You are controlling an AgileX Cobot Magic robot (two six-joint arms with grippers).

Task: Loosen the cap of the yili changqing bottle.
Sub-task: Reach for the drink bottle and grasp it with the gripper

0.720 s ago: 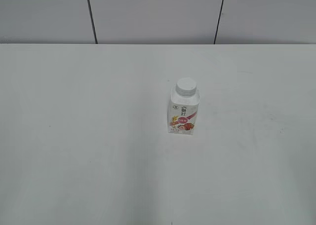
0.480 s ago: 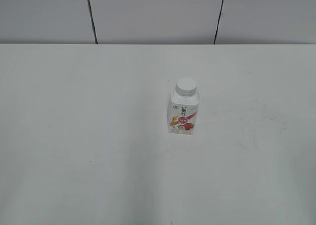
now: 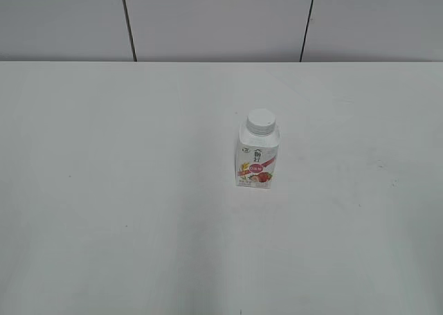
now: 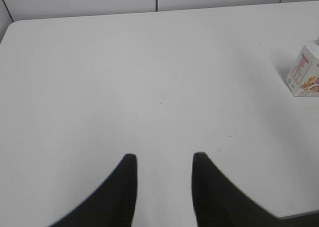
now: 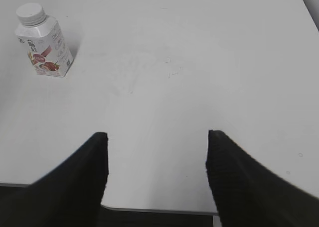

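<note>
A white table point(image 3: 138, 190) fills most of the exterior view, with a grey panelled wall point(image 3: 214, 17) across the top of the frame. The yili changqing bottle point(image 3: 259, 158) stands upright a little right of the centre, its red-pink label facing the camera, and the cap point(image 3: 261, 122) sits on its neck. What is inside the bottle cannot be seen, because the body is not transparent. No arm appears in this view, and compared with the earlier frames the bottle has stayed in the same place. In the left wrist view the bottle point(image 4: 304, 70) is at the right edge of the frame and is cut off there, so the cap is hardly visible. The left gripper point(image 4: 162, 159) shows at the bottom with its two dark fingers parted and nothing between them, above bare table. In the right wrist view the bottle point(image 5: 44, 45) stands in the upper left corner with the cap point(image 5: 30, 13) on top. The right gripper point(image 5: 157, 136) at the bottom is spread wide and holds nothing, far from the bottle.
</note>
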